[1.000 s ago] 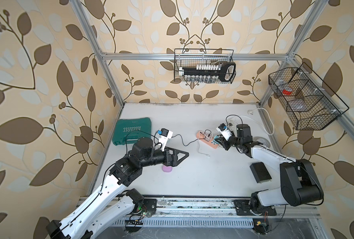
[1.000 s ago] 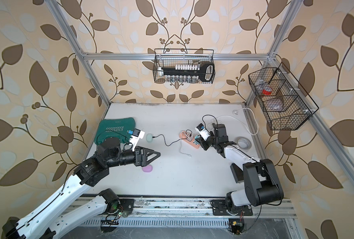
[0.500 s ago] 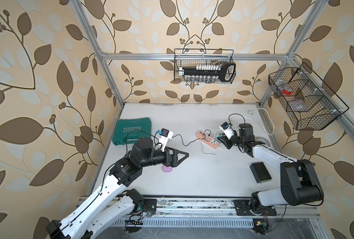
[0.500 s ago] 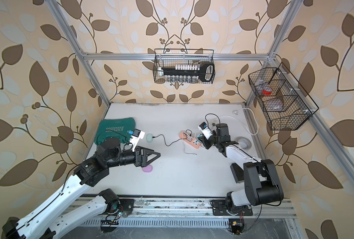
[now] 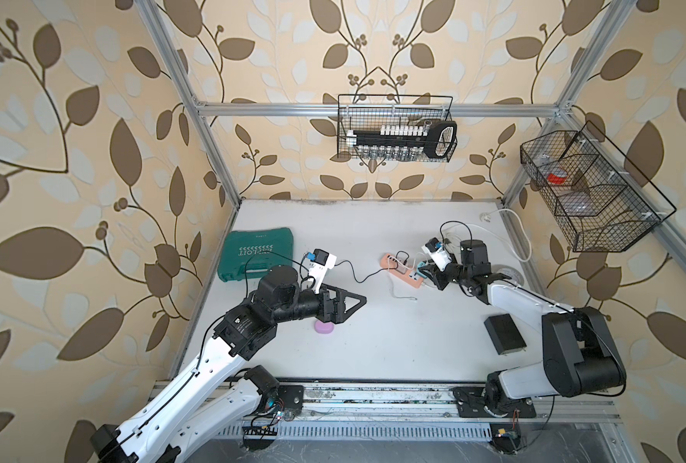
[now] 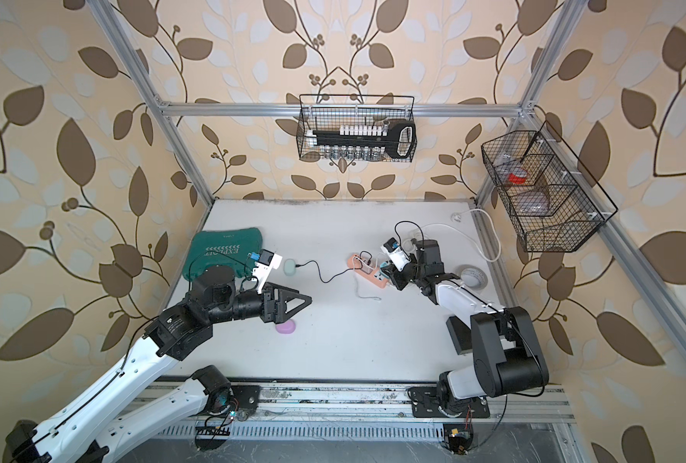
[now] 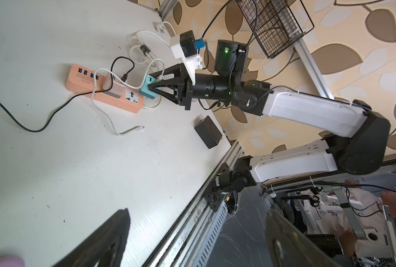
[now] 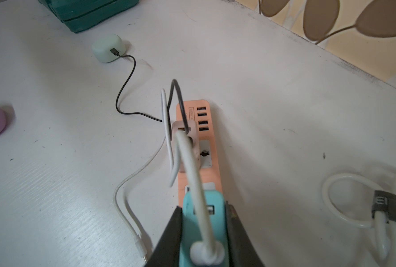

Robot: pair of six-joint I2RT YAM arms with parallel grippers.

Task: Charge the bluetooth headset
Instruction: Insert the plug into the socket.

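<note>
At power strip [image 7: 83,86]: right fingers [image 8: 169,240] clamp teal adapter [image 8: 217,231]; left fingers [image 7: 106,238] spread.

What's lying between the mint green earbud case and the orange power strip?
Only a black cable, plugged into the mint case and running to the power strip, clearest in the right wrist view.

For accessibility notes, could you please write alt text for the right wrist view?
The right gripper clamps a teal charger at one end of an orange power strip; a black cable runs to a mint earbud case.
</note>
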